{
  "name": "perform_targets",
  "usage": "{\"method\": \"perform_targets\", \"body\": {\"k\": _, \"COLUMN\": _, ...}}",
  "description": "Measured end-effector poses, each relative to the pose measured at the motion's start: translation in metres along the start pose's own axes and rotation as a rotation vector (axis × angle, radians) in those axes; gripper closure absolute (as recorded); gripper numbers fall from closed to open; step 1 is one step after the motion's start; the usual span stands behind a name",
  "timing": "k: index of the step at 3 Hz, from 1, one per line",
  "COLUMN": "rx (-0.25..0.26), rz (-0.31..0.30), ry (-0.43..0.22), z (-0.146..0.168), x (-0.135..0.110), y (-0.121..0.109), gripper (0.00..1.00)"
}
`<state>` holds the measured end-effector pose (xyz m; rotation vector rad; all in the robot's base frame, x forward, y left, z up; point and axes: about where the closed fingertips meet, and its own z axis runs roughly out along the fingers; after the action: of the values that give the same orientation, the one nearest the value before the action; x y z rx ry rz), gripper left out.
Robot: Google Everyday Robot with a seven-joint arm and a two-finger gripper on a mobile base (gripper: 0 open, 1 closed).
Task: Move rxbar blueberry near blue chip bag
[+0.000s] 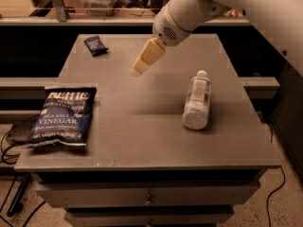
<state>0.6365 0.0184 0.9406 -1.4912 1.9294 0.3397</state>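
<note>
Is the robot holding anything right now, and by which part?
Nothing. The tool hangs above the table, apart from the snack bar, the chip bag and the bottle, which all lie on it.
</note>
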Motion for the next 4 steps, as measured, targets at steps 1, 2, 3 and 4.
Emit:
{"method": "perform_targets", "body": {"k": 1, "rx": 0.000, "rz": 0.000, "ry": 0.000, "z": 0.000, "x": 0.000, "y": 0.000, "gripper": 0.00}}
{"method": "perform_targets", "body": {"k": 2, "rx": 0.018, "rz": 0.008, "ry": -0.031, "z": 0.017, "x": -0.008, "y": -0.010, "gripper": 0.00}}
{"method": "perform_targets", "body": {"k": 3, "rx": 0.023, "rz": 0.028, "ry": -0.131, "z": 0.045, "x": -0.021, "y": -0.026, "gripper": 0.00}}
{"method": "perform_targets", "body": {"k": 4, "rx": 0.044, "rz": 0.050, "ry": -0.202, "z": 0.072, "x": -0.034, "y": -0.043, "gripper": 0.00}}
